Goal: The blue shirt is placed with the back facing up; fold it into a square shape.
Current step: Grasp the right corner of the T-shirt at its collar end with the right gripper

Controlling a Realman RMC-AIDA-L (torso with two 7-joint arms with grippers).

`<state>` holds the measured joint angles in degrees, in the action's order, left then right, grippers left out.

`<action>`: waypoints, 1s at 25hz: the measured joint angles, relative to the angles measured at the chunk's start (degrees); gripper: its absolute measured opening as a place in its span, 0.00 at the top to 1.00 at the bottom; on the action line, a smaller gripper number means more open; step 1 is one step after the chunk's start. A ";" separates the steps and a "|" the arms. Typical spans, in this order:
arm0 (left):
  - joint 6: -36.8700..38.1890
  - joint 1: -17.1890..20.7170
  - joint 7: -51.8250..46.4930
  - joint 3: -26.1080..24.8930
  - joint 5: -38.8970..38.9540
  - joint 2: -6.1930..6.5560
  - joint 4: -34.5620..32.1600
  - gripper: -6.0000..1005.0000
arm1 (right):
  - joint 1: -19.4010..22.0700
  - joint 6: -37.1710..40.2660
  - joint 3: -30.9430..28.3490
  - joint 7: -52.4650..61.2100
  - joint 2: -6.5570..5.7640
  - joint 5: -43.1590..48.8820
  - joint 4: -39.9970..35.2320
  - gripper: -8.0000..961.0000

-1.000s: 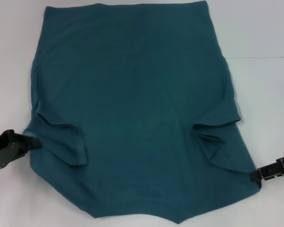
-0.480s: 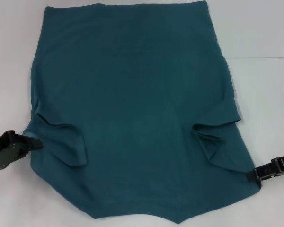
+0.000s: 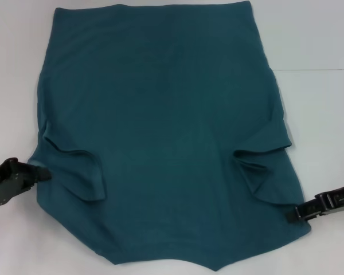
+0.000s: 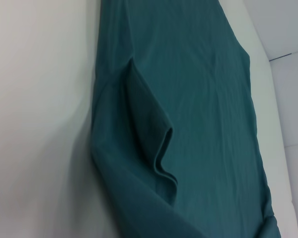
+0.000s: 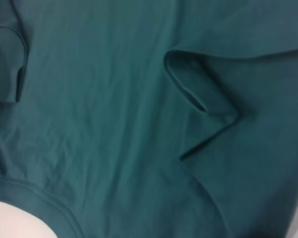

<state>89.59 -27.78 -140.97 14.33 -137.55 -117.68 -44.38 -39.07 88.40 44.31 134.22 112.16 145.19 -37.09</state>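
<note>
A: Where does the blue shirt (image 3: 160, 132) lie?

B: It lies spread flat on the white worktop (image 3: 315, 34), filling most of the head view, with its straight hem at the far side and the collar end nearest the robot. Both short sleeves are folded inward over the body: the left sleeve (image 3: 80, 175) forms a loose flap near the left edge, and the right sleeve (image 3: 261, 160) forms a creased flap near the right edge. The left wrist view shows the left sleeve's rolled hem (image 4: 161, 158) standing slightly up from the cloth, and the right wrist view shows the right sleeve's fold (image 5: 198, 94) and the curved collar edge (image 5: 44, 201).

A: And the left claw (image 3: 37, 173)?

B: It sits at the shirt's left edge, a little above the worktop, with its tip touching the cloth beside the left sleeve. It looks pressed together on the shirt's edge there.

A: The right claw (image 3: 292, 215)?

B: It reaches in from the right at the shirt's near right corner, its tip over the cloth's edge. Whether its fingers are spread or pinching the fabric, one cannot tell.
</note>
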 joint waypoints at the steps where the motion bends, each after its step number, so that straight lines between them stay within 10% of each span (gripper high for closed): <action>1: -0.01 0.00 0.01 0.00 0.00 0.00 0.00 0.98 | -0.09 0.00 0.01 0.00 0.15 -0.03 0.00 0.34; 21: -0.22 0.03 0.00 -0.11 0.00 0.00 -0.01 0.99 | -1.23 1.17 -0.23 -0.40 1.25 -0.48 -0.03 0.40; 25: -0.21 0.14 0.00 -0.03 0.00 0.00 -0.01 0.98 | -1.31 1.17 -0.11 -0.53 1.35 -0.31 0.02 0.57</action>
<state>89.38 -27.64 -140.97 14.30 -137.55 -117.68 -44.39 -40.38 89.57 44.20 133.69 113.51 144.88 -37.06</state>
